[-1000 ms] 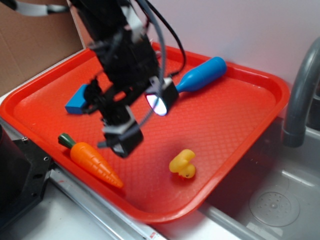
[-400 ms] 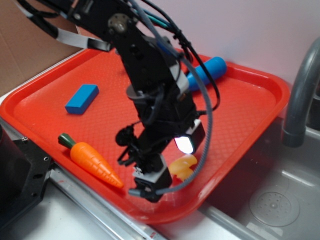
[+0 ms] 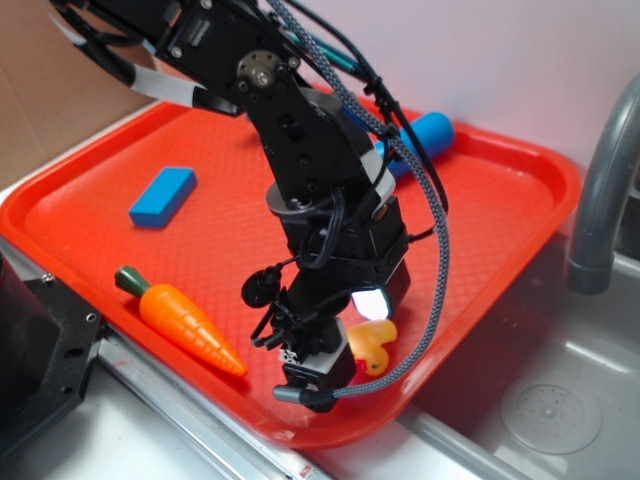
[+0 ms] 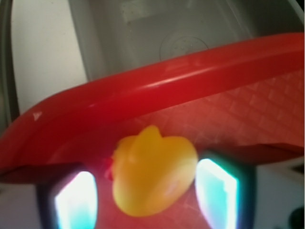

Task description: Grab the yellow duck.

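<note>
Four toys are sitting in the red tray: the yellow duck near its rim at about five o'clock, an orange carrot at eight, a blue block at ten, and a blue cylinder at one. Black and cable-draped, the arm is reaching steeply down from eleven o'clock. Its gripper is standing apart, with fingers flanking the duck; contact is seemingly lacking, though blur is obscuring that.

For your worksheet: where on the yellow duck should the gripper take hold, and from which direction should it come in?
Grip the yellow duck across its rounded body, coming from above: the wrist view shows the body sitting between the gripper fingers, with the red tray rim close behind.
</note>
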Action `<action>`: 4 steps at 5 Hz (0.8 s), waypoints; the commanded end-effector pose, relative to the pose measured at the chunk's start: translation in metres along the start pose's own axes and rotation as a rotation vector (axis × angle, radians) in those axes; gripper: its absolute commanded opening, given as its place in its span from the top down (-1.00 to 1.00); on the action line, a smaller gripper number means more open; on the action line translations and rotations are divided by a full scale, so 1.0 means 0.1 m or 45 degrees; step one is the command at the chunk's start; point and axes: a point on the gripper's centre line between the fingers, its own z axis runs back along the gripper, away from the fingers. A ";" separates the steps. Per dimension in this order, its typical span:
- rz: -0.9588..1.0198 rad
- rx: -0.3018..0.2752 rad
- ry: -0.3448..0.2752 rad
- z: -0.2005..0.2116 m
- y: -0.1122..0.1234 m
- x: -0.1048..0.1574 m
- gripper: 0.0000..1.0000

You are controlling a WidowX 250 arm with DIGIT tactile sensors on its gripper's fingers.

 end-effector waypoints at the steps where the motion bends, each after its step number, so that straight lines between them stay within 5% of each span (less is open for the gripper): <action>1: 0.032 0.016 -0.039 0.06 0.02 0.10 1.00; 3: 0.482 0.153 -0.017 0.83 0.33 -0.27 1.00; 4: 0.799 0.181 0.067 1.30 0.57 -0.52 1.00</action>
